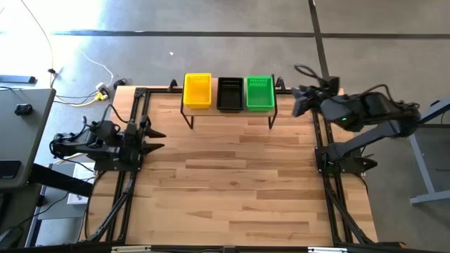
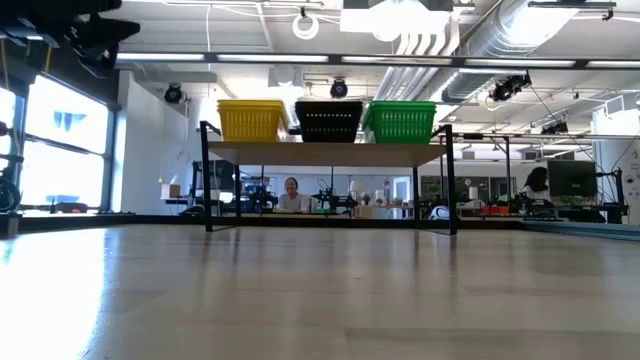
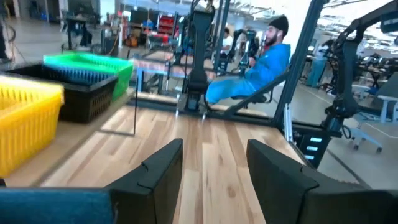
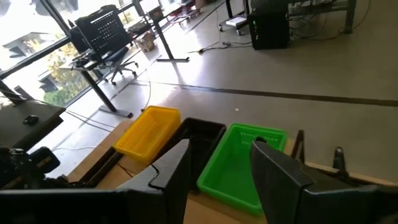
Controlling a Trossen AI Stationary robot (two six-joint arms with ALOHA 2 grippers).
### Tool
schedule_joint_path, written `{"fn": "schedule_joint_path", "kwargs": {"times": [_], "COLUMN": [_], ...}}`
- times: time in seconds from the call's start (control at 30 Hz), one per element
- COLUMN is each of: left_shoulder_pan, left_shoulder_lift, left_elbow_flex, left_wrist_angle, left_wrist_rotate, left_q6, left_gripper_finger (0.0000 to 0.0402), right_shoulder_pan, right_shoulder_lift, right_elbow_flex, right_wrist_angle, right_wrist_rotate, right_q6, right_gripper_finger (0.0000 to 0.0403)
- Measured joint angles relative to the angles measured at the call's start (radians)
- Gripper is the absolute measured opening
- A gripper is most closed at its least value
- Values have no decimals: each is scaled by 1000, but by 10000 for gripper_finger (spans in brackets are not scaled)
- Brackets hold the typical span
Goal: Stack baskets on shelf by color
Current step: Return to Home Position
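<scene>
The shelf stands at the 12 o'clock edge of the table. It carries three colour groups in one row, close side by side: a yellow basket at 9 o'clock, a black basket at centre, a green basket at 3 o'clock. The count in each group is one. The left gripper sits at the table's 9 o'clock edge, fingers spread, holding nothing. The right gripper hangs near the shelf's 3 o'clock end, apart from the green basket, fingers spread and empty.
</scene>
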Motion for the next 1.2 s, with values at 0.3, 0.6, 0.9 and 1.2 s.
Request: {"fn": "schedule_joint_path", "kwargs": {"times": [0.3,0.6,0.9,1.2], "left_shoulder_pan": [0,0,0,0], "left_shoulder_lift": [2,2,9,9], "left_elbow_flex": [-133,-237,-251,-251], "left_wrist_angle": [124,138,159,156], "left_wrist_rotate": [-44,-104,-170,-247], "left_q6": [-37,-138,-184,-222], "left_gripper_finger": [170,170,170,170], "right_shoulder_pan": [0,1,1,1], "right_shoulder_lift": [-166,-433,-719,-865], "right_elbow_flex": [-37,-326,-718,-1032], "right_wrist_angle": [-184,-107,377,764], "right_wrist_rotate": [6,-72,-224,-526], "right_q6": [-7,-5,-224,-454], "right_gripper_finger": [151,151,151,151]}}
